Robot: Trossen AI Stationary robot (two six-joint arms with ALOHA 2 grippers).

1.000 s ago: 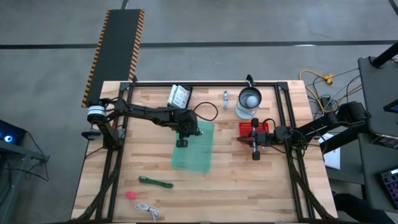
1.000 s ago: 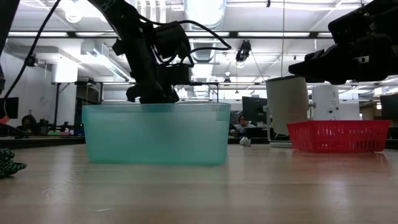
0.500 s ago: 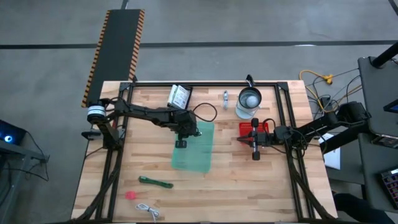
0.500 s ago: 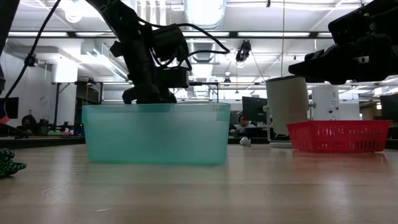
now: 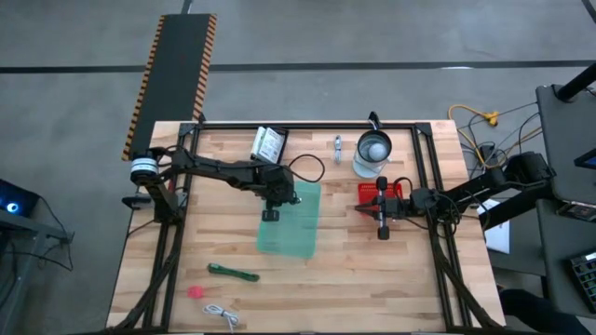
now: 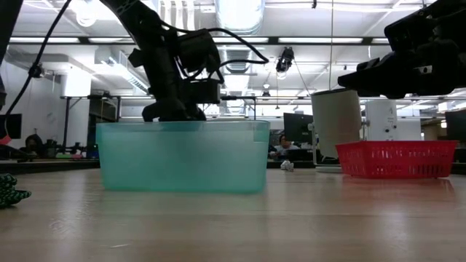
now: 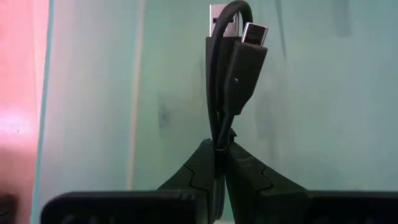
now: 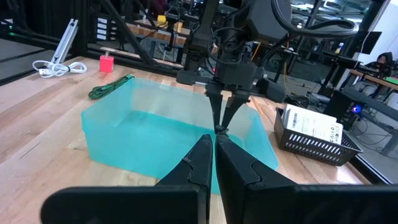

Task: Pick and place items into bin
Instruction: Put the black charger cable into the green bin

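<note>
Slightly lowered since a second ago, left gripper [image 7: 219,163] jaws pinch black USB cable [image 7: 231,68] above the teal bin [image 5: 290,220]; right gripper [image 8: 214,163] waits, jaws pressed together. Green cable bundle, pink bit [image 5: 196,291], white cable [image 5: 222,315] remain on the desk [image 5: 372,279].

text: none legible | white packets [image 8: 313,129]: dark print, too small to read

The high view looks straight down from well above, taking in the whole table [image 5: 372,270] with the teal bin [image 5: 291,220] at frame centre. The low view sits at table-top height, facing level across the wood, with the bin [image 6: 182,156] close at centre left and the room behind. The left wrist view looks from very near into the bin's teal floor [image 7: 323,112]. The right wrist view faces across the table at the same bin [image 8: 155,137] from farther off.
</note>
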